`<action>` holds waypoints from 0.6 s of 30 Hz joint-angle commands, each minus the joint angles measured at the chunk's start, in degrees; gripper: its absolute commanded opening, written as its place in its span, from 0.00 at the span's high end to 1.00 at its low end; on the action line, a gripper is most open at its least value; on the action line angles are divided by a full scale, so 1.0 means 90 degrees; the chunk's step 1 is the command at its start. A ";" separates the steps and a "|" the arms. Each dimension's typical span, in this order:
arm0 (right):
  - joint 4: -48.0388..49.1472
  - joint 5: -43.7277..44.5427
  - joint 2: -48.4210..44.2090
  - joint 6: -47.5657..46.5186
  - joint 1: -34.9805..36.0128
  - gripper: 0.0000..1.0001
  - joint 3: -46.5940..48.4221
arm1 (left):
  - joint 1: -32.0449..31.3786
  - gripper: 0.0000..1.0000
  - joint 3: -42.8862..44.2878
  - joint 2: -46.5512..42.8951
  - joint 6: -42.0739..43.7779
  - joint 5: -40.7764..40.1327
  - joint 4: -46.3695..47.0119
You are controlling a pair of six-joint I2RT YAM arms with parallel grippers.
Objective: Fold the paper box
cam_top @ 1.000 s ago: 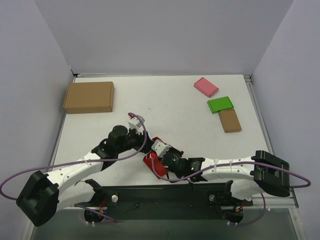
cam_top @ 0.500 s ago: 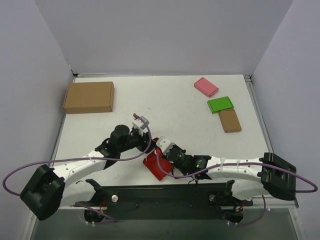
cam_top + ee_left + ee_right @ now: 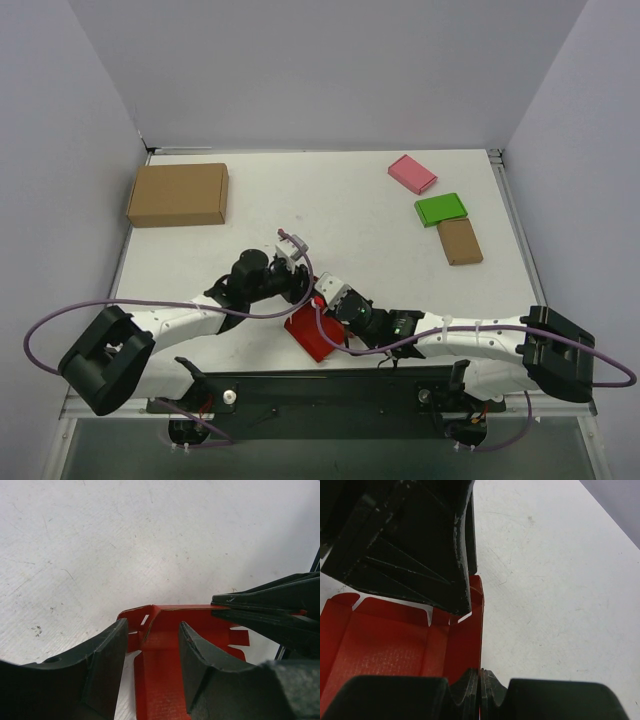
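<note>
The paper box [image 3: 310, 338], bright red thin cardboard with flaps partly raised, lies near the table's front edge between both arms. My right gripper [image 3: 327, 303] is shut on one upright side wall of the paper box [image 3: 390, 640], the thin red edge pinched between its fingertips [image 3: 472, 685]. My left gripper [image 3: 301, 288] hovers over the far end of the paper box [image 3: 160, 680]. Its jaws are open, a finger [image 3: 107, 665] on each side of a creased panel. The right gripper's black fingers [image 3: 265, 610] show at the right of the left wrist view.
A large brown carton [image 3: 178, 194] lies at the back left. A pink flat box [image 3: 412, 173], a green flat box [image 3: 441, 209] and a small brown box [image 3: 459, 241] lie at the back right. Grey walls enclose the table on three sides.
My left arm has swung right and come in over the red box, its jaws narrowing a little. The right gripper kept its hold, and the box stayed in place.
</note>
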 commanded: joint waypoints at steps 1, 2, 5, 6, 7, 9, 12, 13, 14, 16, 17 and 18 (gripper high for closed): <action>0.0093 -0.0072 -0.0176 0.0117 -0.0068 1.00 -0.0041 | -0.0091 0.47 0.0188 0.0186 0.0165 0.0212 0.0544; 0.0093 -0.0081 -0.0185 0.0117 -0.0069 1.00 -0.0051 | -0.0100 0.48 0.0208 0.0215 0.0165 0.0212 0.0554; 0.0093 -0.0111 -0.0185 0.0137 -0.0098 1.00 -0.0051 | -0.0120 0.50 0.0179 0.0284 0.0184 0.0202 0.0661; 0.0093 -0.0111 -0.0176 0.0137 -0.0098 1.00 -0.0051 | -0.0120 0.50 0.0179 0.0332 0.0194 0.0192 0.0690; 0.0093 -0.0111 -0.0176 0.0137 -0.0098 1.00 -0.0051 | -0.0120 0.50 0.0188 0.0362 0.0194 0.0192 0.0700; 0.0103 -0.0140 -0.0185 0.0146 -0.0127 1.00 -0.0051 | -0.0120 0.51 0.0198 0.0459 0.0204 0.0182 0.0749; 0.0103 -0.0159 -0.0195 0.0156 -0.0146 1.00 -0.0051 | -0.0120 0.61 0.0130 0.0508 0.0184 0.0163 0.0933; 0.0103 -0.0160 -0.0195 0.0156 -0.0147 1.00 -0.0061 | -0.0120 0.68 0.0110 0.0509 0.0184 0.0143 0.0993; 0.0103 -0.0160 -0.0185 0.0166 -0.0147 1.00 -0.0070 | -0.0120 0.71 0.0101 0.0518 0.0184 0.0143 0.1032; 0.0103 -0.0150 -0.0195 0.0176 -0.0156 1.00 -0.0061 | -0.0130 0.78 0.0091 0.0567 0.0223 0.0153 0.1110; 0.0093 -0.0130 -0.0214 0.0176 -0.0156 1.00 -0.0061 | -0.0130 0.85 0.0110 0.0587 0.0262 0.0163 0.1120; 0.0074 -0.0121 -0.0234 0.0176 -0.0156 1.00 -0.0041 | -0.0130 0.89 0.0110 0.0596 0.0311 0.0172 0.1149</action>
